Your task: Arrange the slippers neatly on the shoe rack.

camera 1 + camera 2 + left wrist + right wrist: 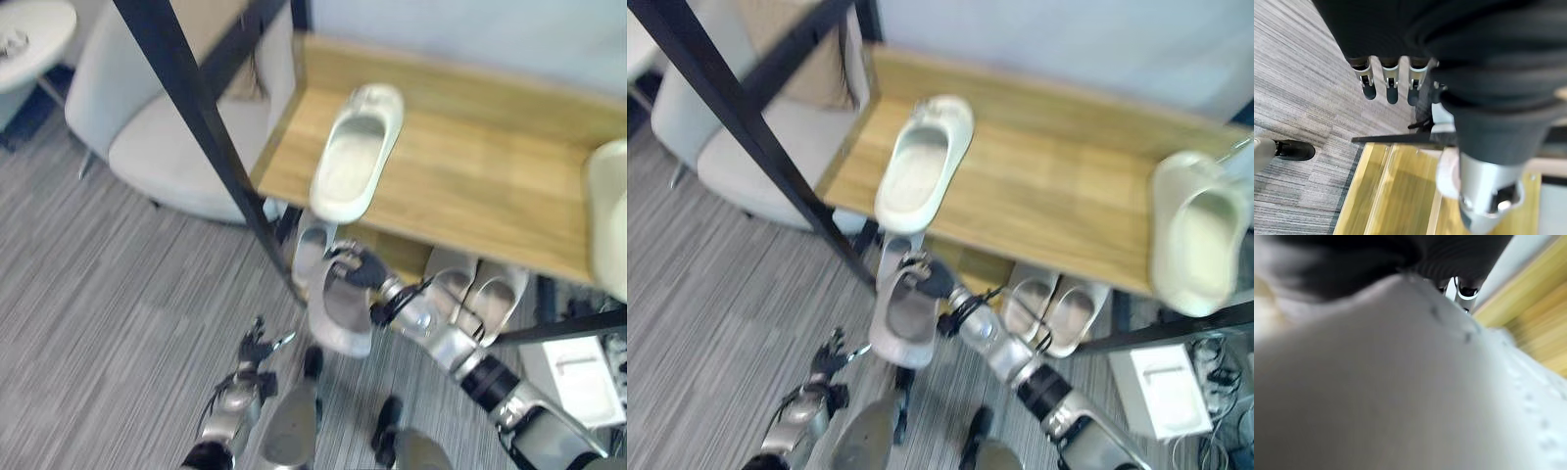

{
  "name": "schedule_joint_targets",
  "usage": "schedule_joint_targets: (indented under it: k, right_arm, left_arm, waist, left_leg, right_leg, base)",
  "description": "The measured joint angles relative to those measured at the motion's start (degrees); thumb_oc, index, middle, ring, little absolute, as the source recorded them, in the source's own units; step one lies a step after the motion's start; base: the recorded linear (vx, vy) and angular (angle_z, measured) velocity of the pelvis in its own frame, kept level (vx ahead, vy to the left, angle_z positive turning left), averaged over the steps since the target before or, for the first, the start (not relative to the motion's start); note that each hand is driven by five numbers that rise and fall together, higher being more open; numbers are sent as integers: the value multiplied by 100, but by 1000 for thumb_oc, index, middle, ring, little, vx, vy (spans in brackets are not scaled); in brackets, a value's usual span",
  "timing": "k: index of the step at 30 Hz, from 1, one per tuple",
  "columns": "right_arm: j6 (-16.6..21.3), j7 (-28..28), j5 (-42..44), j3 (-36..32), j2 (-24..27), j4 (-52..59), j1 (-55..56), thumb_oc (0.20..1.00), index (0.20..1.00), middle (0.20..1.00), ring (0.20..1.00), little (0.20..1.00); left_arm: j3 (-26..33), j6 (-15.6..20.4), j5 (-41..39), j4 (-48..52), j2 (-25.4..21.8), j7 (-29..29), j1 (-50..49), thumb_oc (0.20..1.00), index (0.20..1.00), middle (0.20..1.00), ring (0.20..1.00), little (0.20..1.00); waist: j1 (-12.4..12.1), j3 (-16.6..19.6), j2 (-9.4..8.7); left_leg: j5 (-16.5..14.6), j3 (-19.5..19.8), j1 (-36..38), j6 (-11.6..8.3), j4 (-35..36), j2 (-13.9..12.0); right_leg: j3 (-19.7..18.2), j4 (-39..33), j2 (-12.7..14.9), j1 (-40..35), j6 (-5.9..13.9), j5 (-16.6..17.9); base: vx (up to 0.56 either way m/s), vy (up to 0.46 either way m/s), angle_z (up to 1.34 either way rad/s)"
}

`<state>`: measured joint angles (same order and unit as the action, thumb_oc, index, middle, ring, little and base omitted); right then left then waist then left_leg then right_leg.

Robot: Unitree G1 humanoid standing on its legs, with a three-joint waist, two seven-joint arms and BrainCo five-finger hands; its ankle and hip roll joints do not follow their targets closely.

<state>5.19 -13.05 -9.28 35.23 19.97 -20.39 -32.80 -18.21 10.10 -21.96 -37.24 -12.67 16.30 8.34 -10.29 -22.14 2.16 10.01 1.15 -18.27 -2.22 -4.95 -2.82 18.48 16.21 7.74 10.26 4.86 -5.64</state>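
My right hand (361, 267) is shut on the rim of a grey slipper (339, 311), holding it in front of the shoe rack just under the top shelf's front edge. That slipper's pale surface (1400, 396) lies right against the right wrist camera. A cream slipper (355, 149) lies on the wooden top shelf (470, 166) at its left end, and another cream slipper (1200, 230) sits at the right end. A pair of pale slippers (1058, 308) rests on a lower level. My left hand (257, 348) hangs low at the left, open and holding nothing.
A slanting black frame post (206, 127) runs along the rack's left side. A light grey armchair (167, 127) stands to the left on the striped carpet, with a round white table (29, 34) beyond it. A white box (578, 377) sits on the floor at right.
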Motion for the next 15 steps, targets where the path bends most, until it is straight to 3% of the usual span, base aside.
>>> schedule_joint_targets:
  k: [1, 2, 4, 8, 11, 15]
  right_arm:
    - [69, -277, -372, 7, -98, -521, -448, 200, 200, 200, 200, 200]
    - [-68, -519, -616, -60, -50, -1092, -897, 200, 200, 200, 200, 200]
    - [-361, -937, -1107, -293, 350, -1766, -1719, 200, 200, 200, 200, 200]
    - [-441, -1352, -1383, -409, 559, -1872, -2065, 200, 200, 200, 200, 200]
    - [-643, -1732, -1482, -458, 844, -2797, -2918, 200, 200, 200, 200, 200]
    - [-798, -1840, -1444, -428, 977, -3531, -3188, 200, 200, 200, 200, 200]
  left_arm:
    - [-138, 114, -93, 112, -102, 73, 165, 1000, 1000, 1000, 1000, 1000]
    - [-381, 158, -185, 108, -180, 68, 453, 1000, 1000, 1000, 1000, 1000]
    - [-436, 230, -195, 351, -276, 80, 885, 1000, 1000, 1000, 1000, 1000]
    - [-467, 253, -225, 427, -547, 109, 859, 1000, 1000, 1000, 1000, 1000]
    - [-687, 321, -238, 975, -655, 96, 935, 1000, 1000, 1000, 1000, 1000]
    - [-868, 329, -397, 1425, -710, 37, 982, 1000, 1000, 1000, 1000, 1000]
  waist:
    - [-8, -70, -17]
    - [-21, -188, 88]
    - [-307, -427, 132]
    - [-376, -525, 110]
    - [-416, -534, 84]
    - [-446, -532, 77]
  left_leg:
    - [-51, 62, -398, -69, -326, 13]
    - [-132, 181, -654, -158, -433, 64]
    - [-161, 313, -1195, -121, -626, 157]
    - [-172, 466, -1373, -125, -733, 213]
    - [-177, 552, -2018, -108, -1189, 334]
    - [-233, 760, -2290, -80, -1407, 467]
  right_leg:
    - [9, 467, 134, 410, -63, -206]
    - [71, 809, 210, 686, -80, -340]
    - [114, 1606, 441, 1417, -227, -649]
    - [201, 1859, 506, 1578, -267, -838]
    - [216, 2393, 672, 2163, -280, -950]
    - [380, 2632, 789, 2298, -269, -1140]
  base:
    - [-144, 26, 22]
    - [-135, 19, 53]
    - [-74, 6, 48]
    - [-55, 2, 19]
    - [-14, -12, 23]
    - [50, -48, 27]
